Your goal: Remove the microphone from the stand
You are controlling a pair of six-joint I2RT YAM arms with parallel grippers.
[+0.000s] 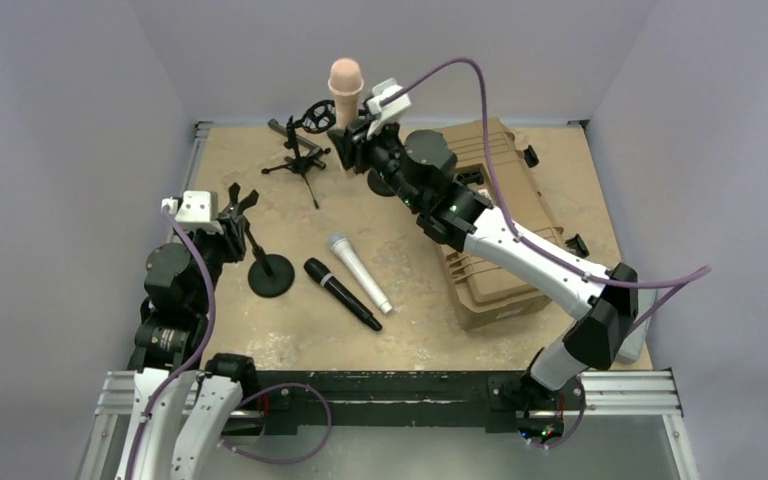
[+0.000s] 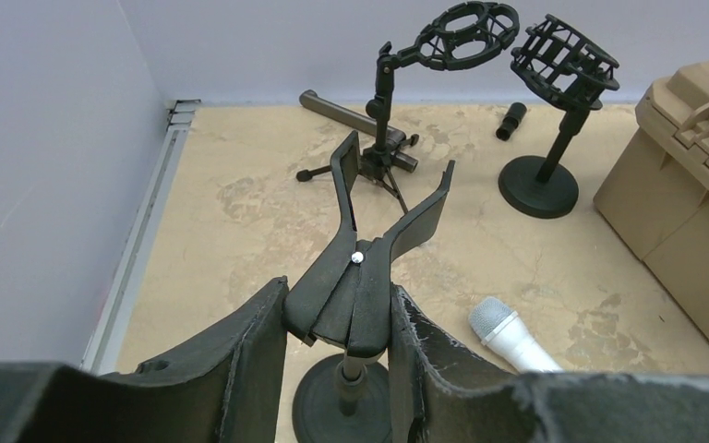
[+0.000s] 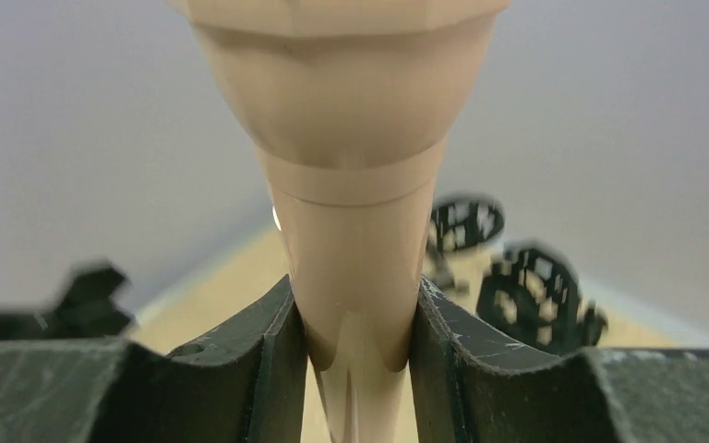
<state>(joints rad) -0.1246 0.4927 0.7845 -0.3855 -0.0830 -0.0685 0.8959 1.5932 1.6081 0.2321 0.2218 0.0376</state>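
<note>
The right gripper [image 3: 355, 309] is pinching the beige microphone [image 3: 351, 92] upright; the left gripper [image 2: 337, 295] is flanking the clip stand [image 2: 429, 208], grip unclear.

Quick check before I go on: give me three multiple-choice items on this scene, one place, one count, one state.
1. The tan microphone is: A held upright by the right gripper; B lying flat; C out of view.
2. Microphones lying on the table: A one; B three; C two.
3. The clip by the left gripper is: A holding a microphone; B empty; C snapped off.
Answers: 1 A, clamped by its handle; 2 C, a black microphone and a silver microphone; 3 B, nothing sits in it.
</note>
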